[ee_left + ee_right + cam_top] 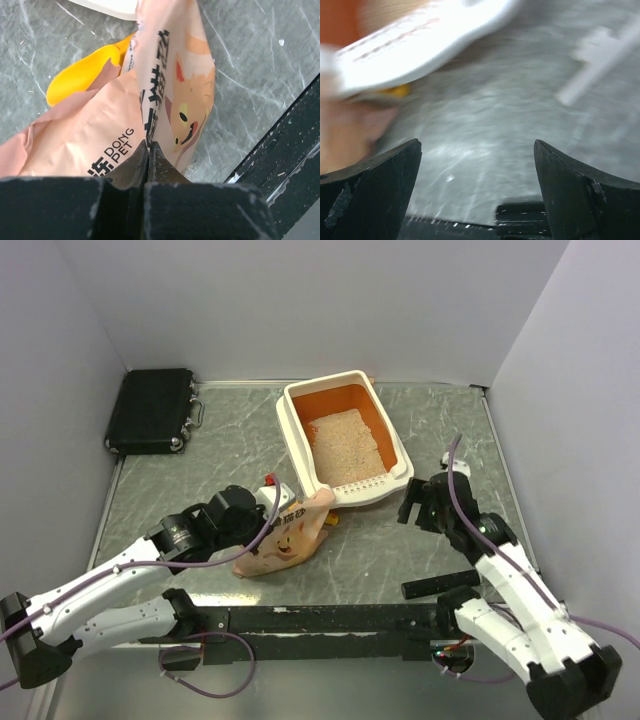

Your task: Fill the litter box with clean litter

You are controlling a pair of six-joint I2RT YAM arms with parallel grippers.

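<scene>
Left tool (148, 146) is clenched on the peach-pink bag (85, 125). Its two black fingers (135, 167) are pressed together on a fold of the printed film, beside the dark lettering and just below the cartoon animal's face. From above, the bag is held up over the grey marbled worktop (450, 430), with its upper end up against the near left corner of the litter box (293, 430); whether the two actually touch cannot be told. A yellow-orange scoop (80, 75) lies on the worktop behind the bag, partly covered by it.

The right tool (412, 502) is released — its fingers (375, 195) stand wide apart with nothing between them. It sits just to the right of the box's near end, apart from it, and its own camera view is blurred, showing mostly bare worktop and the edge of the white rim.

The litter box stands near the middle of the worktop toward the back, turned at a slight angle, with its slotted rim at the near end. The clean litter (345, 450) lies inside it as a pale sandy layer over the middle and near part of the floor, and the far end shows bare orange. A black case (152, 410) rests in the far left corner, well apart from the box.
</scene>
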